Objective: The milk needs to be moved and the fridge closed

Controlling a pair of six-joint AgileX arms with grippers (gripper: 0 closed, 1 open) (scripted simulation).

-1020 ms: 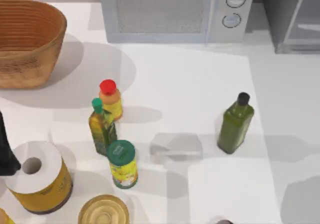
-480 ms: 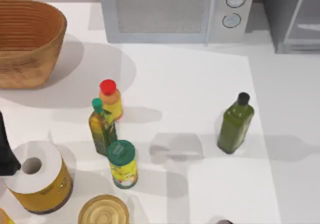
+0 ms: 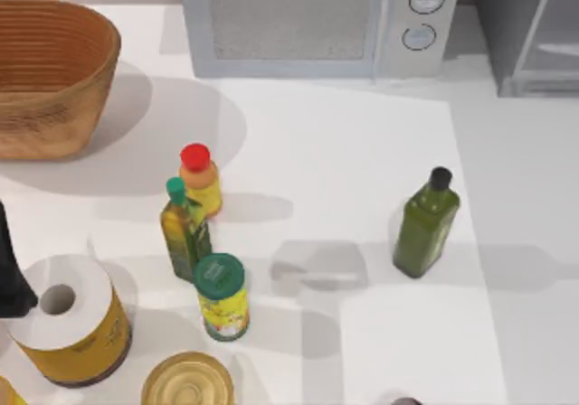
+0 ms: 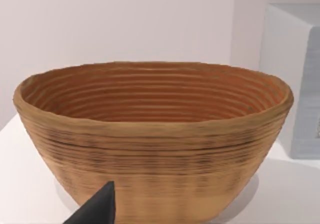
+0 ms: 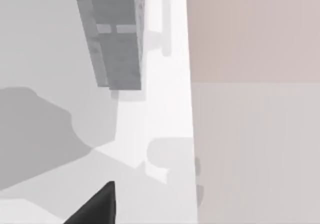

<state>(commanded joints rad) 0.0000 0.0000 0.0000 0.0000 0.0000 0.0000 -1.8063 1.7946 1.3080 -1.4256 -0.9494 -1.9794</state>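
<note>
Milk: its place cannot be told from these pictures, so nothing proves that it was moved.
Fridge: the fridge (image 3: 529, 30) stands at about 1 o'clock of the table (image 3: 362, 152) in the top view, just beside the microwave (image 3: 308, 21). Its pale-framed door seems to hang at an angle and not flat on the cabinet (this is a judgement, as the fridge is cut by the picture's edge).
Right gripper: the right gripper (image 5: 95, 206) is turned toward the grey fridge cabinet (image 5: 115, 34) and is well apart from it. Whether it is released, clenched or grasping something cannot be told.
Left gripper: the left gripper (image 4: 95, 211) faces the woven basket (image 4: 150, 139), near it and not touching. Its state cannot be told either, and the left arm (image 3: 7, 269) appears parked at 9 o'clock.
Other things: the basket (image 3: 45, 70) is at 10 o'clock and a dark green bottle (image 3: 425, 224) at 4 o'clock. A red-capped bottle (image 3: 199, 177), a green-capped bottle (image 3: 184, 229) and a green-lidded can (image 3: 222, 296) stand close together at 7 to 8 o'clock.
Done so far: no step can be confirmed as finished.
Left to do: probably the closing of the fridge door at least, most likely by the right arm, which is on that side. The moving of the milk must be counted as open too.
</note>
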